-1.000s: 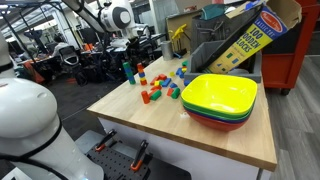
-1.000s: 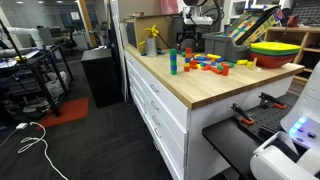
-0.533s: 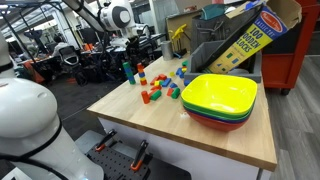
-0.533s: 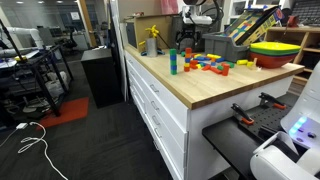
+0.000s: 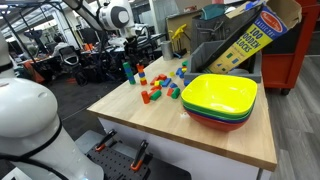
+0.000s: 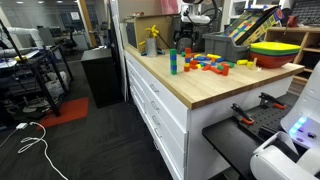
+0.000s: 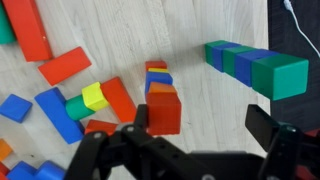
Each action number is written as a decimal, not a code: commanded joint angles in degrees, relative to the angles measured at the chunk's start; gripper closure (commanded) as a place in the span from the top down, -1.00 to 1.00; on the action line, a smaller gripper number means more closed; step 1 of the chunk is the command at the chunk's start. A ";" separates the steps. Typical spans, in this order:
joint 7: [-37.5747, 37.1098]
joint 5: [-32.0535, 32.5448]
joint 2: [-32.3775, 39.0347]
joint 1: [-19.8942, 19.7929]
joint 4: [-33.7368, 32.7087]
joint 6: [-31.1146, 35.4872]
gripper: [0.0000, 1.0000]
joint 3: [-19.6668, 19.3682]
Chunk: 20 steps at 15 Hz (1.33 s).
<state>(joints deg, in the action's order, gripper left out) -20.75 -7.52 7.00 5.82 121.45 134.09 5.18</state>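
Jaws apart, the pincer (image 7: pixel 200 125) hangs over the table (image 7: pixel 200 30), a red-topped block stack (image 7: pixel 163 108) beside one finger. A green-blue tower (image 7: pixel 255 65) stands right, near the table edge, with bare wood between them.

White robot arm (image 5: pixel 112 16) with smooth rounded segments and dark joint rings. In the wrist view, its end effector (image 7: pixel 200 118) is matte black, with two blocky fingers (image 7: pixel 268 126).

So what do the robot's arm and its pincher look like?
The arm is white, built from rounded, tube-like parts with dark rings at the joints. Its gripper is black, with two chunky fingers that show best in the wrist view. No writing or stickers can be made out on it.
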 commanded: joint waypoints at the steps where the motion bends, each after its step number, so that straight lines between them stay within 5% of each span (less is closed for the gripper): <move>1: -0.29 -1.37 -0.23 0.00 -0.67 -1.77 1.00 -0.25; 20: 1.25 3.94 -5.77 -1.71 -1.53 0.20 1.00 -2.39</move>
<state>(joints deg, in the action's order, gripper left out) -20.69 -4.44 2.63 4.85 119.67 134.00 3.22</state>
